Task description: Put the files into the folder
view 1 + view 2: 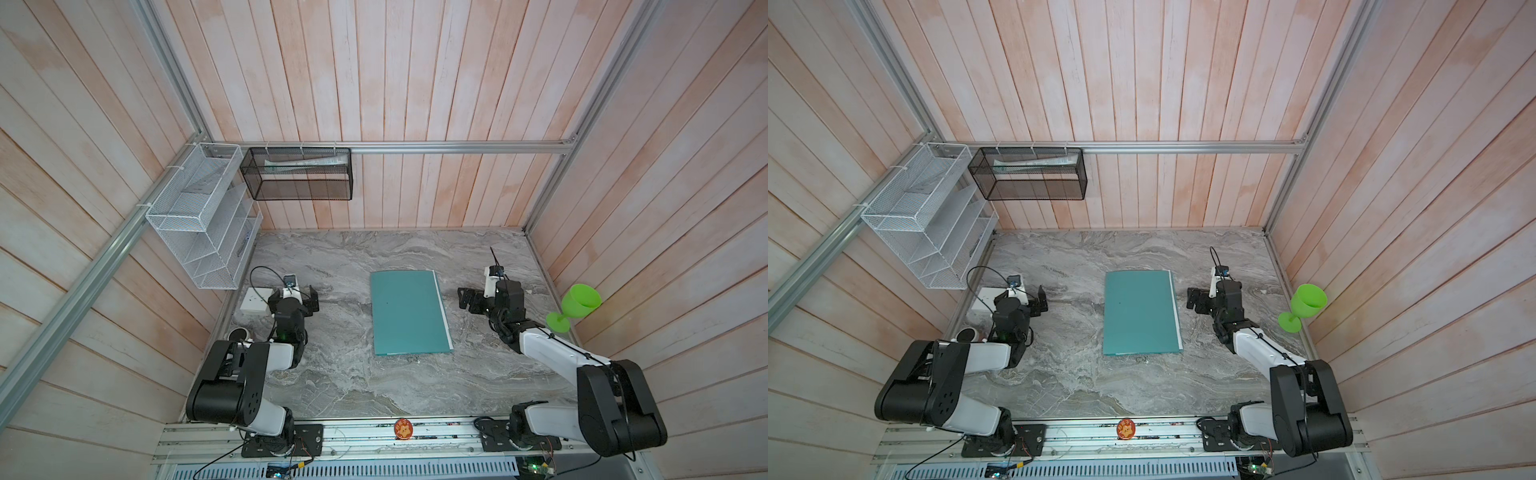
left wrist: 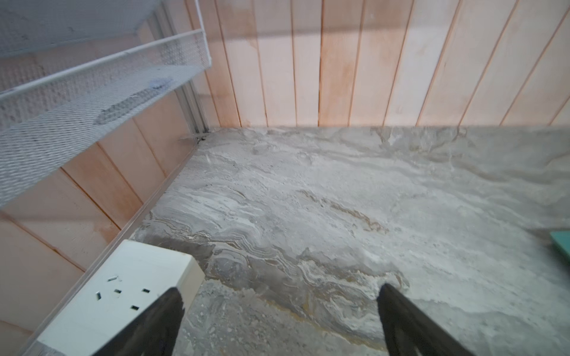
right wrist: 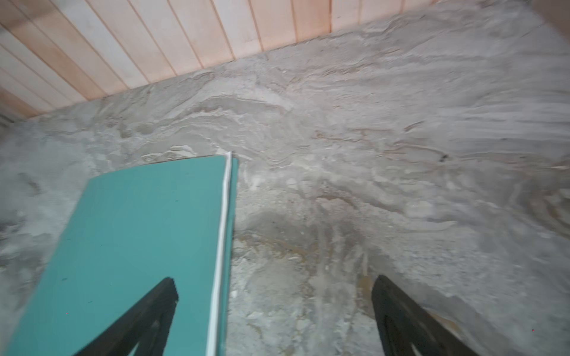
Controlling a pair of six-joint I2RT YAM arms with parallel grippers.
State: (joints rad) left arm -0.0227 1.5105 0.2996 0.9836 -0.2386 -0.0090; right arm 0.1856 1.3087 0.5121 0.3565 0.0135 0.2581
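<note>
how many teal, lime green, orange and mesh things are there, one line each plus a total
teal: 1, folder
lime green: 1, goblet
orange: 1, round badge
mesh: 2, white wire-mesh rack and black mesh basket
total: 5

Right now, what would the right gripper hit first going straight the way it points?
Likely the bare table just beside the folder. The right gripper is open, with one finger over the cover. Depth is unclear.

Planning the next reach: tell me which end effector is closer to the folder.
The right end effector, just off the folder; the left end effector hangs farther away, by the socket block.
</note>
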